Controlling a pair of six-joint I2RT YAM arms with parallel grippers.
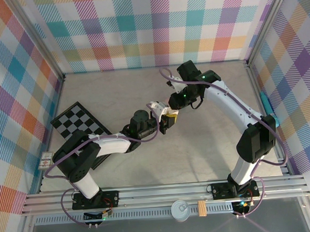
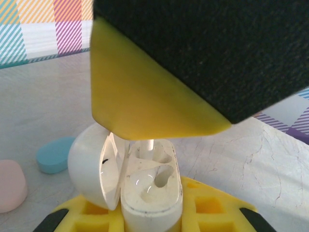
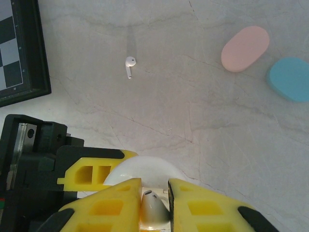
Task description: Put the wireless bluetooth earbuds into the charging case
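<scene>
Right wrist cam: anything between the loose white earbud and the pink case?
Nothing. In the right wrist view, the table between the loose white earbud and the pink case is bare.

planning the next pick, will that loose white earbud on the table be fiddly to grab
Likely: the white earbud looks tiny and glossy, so it may slip. Its rounded head on the smooth table could let it roll or skid.

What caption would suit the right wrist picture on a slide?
Right claw pinches a white earbud over the white case; a spare earbud lies on the table.
</scene>
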